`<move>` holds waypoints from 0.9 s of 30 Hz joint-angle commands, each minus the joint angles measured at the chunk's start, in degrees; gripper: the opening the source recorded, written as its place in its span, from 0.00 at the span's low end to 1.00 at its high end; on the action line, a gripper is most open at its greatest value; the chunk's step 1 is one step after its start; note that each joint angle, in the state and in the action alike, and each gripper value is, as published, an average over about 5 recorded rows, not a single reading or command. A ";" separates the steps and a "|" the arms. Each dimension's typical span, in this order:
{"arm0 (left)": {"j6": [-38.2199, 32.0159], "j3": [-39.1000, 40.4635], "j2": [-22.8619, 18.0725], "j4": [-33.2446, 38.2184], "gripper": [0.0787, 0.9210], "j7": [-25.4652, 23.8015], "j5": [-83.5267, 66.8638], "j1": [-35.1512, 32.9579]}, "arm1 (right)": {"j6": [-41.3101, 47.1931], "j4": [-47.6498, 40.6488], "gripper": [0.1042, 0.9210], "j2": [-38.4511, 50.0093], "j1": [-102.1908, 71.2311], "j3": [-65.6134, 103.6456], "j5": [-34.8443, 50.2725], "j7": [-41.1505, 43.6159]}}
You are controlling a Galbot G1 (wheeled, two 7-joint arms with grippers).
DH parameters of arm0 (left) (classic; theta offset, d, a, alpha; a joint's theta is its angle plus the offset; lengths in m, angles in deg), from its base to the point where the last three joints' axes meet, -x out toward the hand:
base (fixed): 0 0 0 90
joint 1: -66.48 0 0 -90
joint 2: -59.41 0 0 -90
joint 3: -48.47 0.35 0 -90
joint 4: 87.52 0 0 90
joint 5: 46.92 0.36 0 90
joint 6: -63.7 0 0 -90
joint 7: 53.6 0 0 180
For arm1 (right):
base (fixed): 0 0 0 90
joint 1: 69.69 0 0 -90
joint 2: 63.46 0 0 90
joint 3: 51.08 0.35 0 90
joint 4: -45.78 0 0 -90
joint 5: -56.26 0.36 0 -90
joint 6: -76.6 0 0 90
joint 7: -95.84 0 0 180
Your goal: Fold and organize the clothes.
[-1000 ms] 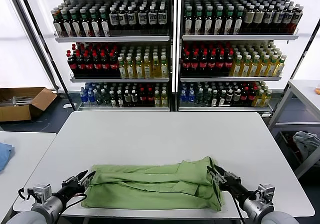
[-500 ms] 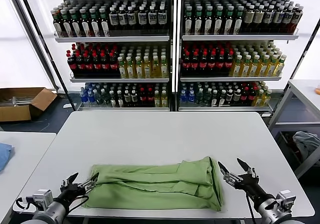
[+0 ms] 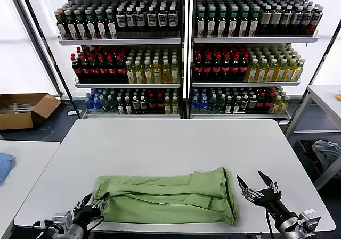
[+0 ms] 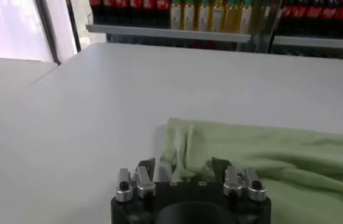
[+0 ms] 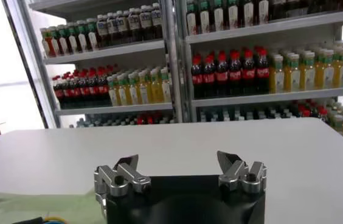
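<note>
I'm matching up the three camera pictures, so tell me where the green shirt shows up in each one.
Head view: shirt folded along the table's near edge, between both grippers.
Left wrist view: fills the lower right, just beyond the left gripper.
Right wrist view: only a sliver at the lower left.
Shared landmark: the bottle shelves.

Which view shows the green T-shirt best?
The head view: the whole folded T-shirt lies across the table's near edge. The left wrist view shows only one end; the right wrist view catches a corner sliver.
</note>
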 commanded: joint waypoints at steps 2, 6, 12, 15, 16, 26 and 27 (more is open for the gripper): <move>-0.37 2.62 -2.86 -1.11 0.52 1.75 3.78 -0.25 | -0.77 0.34 0.88 -0.02 -0.76 0.56 -0.64 0.19; -1.46 3.21 -3.26 -1.34 0.39 1.76 5.12 -0.55 | -0.70 0.41 0.88 0.01 -0.52 0.44 -0.56 0.13; -7.08 2.96 -2.84 -1.81 0.18 1.27 9.30 -0.28 | -0.58 0.24 0.88 0.05 -0.02 0.24 -0.38 -0.19; -9.65 0.86 -1.08 -1.64 0.08 0.14 9.68 0.69 | -0.61 0.07 0.88 0.05 0.14 0.14 -0.38 -0.38; -10.19 -0.21 -0.13 -1.53 0.06 -0.37 9.70 1.01 | -0.61 0.05 0.88 0.06 0.19 0.08 -0.35 -0.37; -11.22 -24.04 15.11 -8.31 0.01 -8.84 2.69 3.75 | -0.49 0.58 0.88 0.35 1.08 -0.55 0.05 -0.61; -11.27 -26.04 16.69 -9.97 0.01 -10.04 1.92 3.84 | -0.48 0.60 0.88 0.38 1.16 -0.63 0.09 -0.62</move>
